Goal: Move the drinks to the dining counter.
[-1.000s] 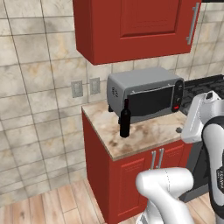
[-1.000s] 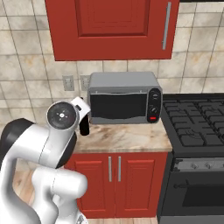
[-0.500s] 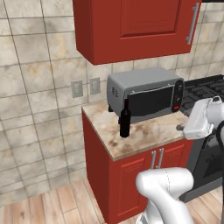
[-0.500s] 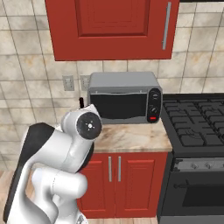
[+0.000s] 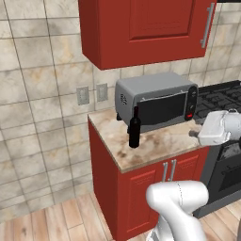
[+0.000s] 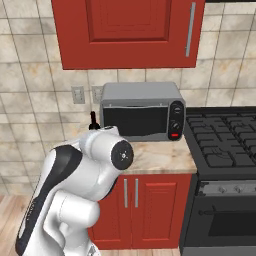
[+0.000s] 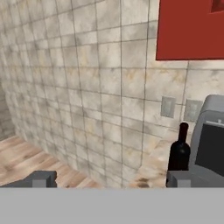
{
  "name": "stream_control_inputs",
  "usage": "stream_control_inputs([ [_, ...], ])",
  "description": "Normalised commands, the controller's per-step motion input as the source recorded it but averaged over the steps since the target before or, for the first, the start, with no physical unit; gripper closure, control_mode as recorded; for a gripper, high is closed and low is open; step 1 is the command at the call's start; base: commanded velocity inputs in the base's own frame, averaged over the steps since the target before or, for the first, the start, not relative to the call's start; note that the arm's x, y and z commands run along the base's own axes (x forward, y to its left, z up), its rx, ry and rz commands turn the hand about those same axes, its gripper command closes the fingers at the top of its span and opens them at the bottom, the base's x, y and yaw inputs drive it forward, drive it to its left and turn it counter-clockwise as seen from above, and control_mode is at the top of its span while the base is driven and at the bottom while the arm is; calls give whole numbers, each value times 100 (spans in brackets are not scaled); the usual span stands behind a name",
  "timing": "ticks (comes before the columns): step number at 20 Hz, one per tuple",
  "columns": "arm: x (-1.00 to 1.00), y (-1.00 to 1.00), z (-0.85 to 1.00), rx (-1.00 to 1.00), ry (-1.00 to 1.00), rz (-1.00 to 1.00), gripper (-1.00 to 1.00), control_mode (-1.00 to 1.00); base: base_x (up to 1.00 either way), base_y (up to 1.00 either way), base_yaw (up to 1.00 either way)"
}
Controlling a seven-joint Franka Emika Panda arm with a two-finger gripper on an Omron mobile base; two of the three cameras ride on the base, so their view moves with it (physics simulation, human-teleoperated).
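**Drinks not yet moved: one wine bottle on the side counter, ungrasped**

The red wall cabinet [image 5: 146, 28] spans the top of the left base view, above a narrow marbled countertop [image 5: 155, 143] that sits at centre frame on red base cabinets. This is tile-backed, so I judge it is not the dining counter, and no island slab can be made out in these frames. A black stove [image 6: 225, 145] takes up the right side of the right base view. A grey toaster oven [image 5: 157, 101] stands on the countertop at centre.

Just beside the oven's left end stands a wine bottle [image 5: 134, 128], upright on the countertop, just right of centre in the left base view. In the right base view its neck pokes up behind the arm's wrist, at centre left. In the hand view it sits at lower right, near the right fingertip.

The gripper [image 7: 111, 179] has its jaws spread fully wide and holds nothing; its dark fingertips [image 7: 41, 178] rise at the bottom of the hand view, pointing mostly at tiled wall, with the bottle off to one side.

By my reading, the task is at its start: this bottle is unreached, and the other drinks remain to be found.
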Motion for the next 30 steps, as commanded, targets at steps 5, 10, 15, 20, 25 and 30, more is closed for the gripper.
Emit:
stream_control_inputs([
  [5,29,30,-24,12,0,0,-100,-100,0,0,0],
  [10,38,35,-25,5,-6,0,-100,-100,0,0,0],
  [15,11,19,-9,0,-22,-3,-100,-100,0,0,0],
  [20,20,16,-8,-1,-21,-1,-100,-100,0,0,0],
  [25,26,29,-14,0,-8,0,-100,-100,0,0,0],
  [30,15,33,-6,0,0,0,-100,-100,0,0,0],
])
